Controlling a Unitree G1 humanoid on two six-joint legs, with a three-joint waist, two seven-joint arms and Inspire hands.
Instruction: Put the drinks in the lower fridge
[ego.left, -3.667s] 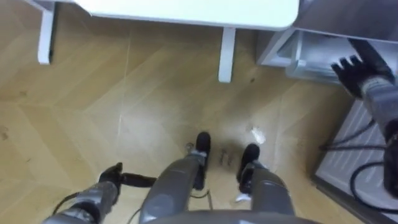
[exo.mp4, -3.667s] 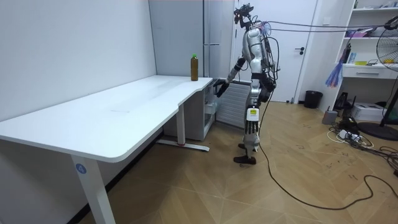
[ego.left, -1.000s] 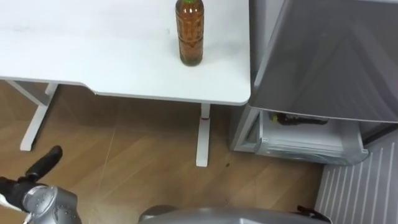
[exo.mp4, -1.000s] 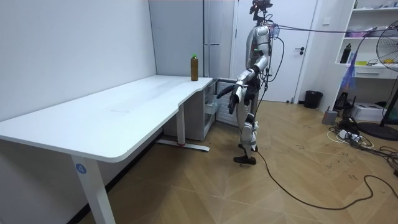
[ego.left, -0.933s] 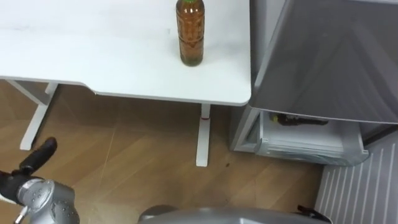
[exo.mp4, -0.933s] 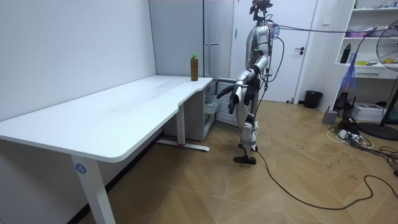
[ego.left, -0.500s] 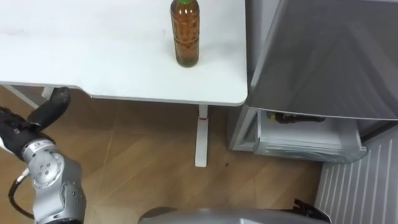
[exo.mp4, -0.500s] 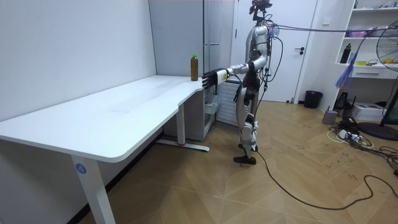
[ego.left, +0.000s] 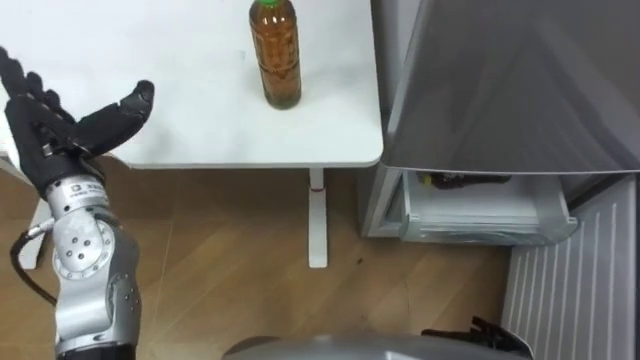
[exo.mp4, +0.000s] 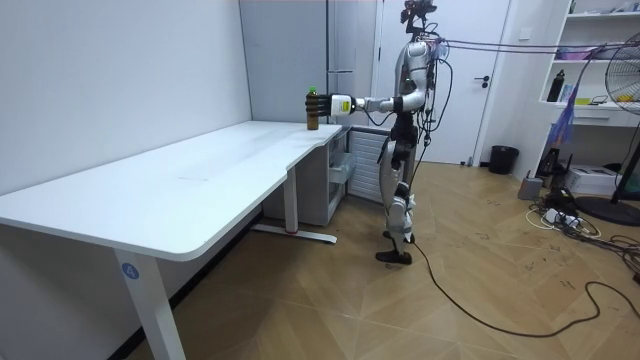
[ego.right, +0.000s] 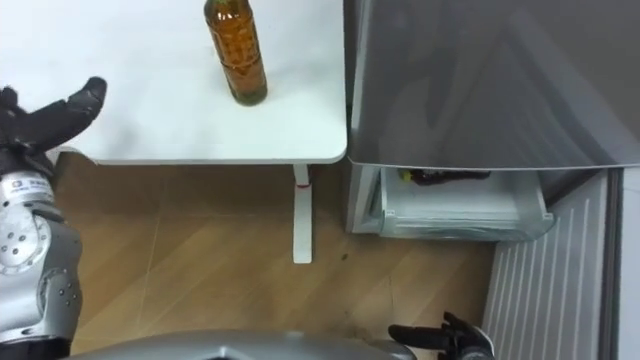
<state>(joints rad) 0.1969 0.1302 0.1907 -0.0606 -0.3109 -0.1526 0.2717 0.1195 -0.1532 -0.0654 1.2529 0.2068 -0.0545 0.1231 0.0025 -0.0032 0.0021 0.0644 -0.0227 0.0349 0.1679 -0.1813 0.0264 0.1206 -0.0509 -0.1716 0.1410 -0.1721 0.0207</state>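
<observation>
Bottle (ego.left: 275, 55) of amber tea, green-capped, stands upright on the white desk (ego.left: 200, 130), near the end that meets the grey fridge (ego.left: 500, 80). The robot's left hand (ego.left: 60, 125) hovers over the desk well to the bottle's left, fingers spread and thumb out, holding nothing. My worry is the approach. A sideways sweep with the hand that wide could clip the tall, narrow bottle and tip it, or shove it off the fridge-side edge. The fridge's lower drawer (ego.left: 485, 215) stands pulled out with something dark lying in it, so a clumsy drop could strike that. The right hand (ego.right: 440, 338) hangs low by the robot's side, open.
</observation>
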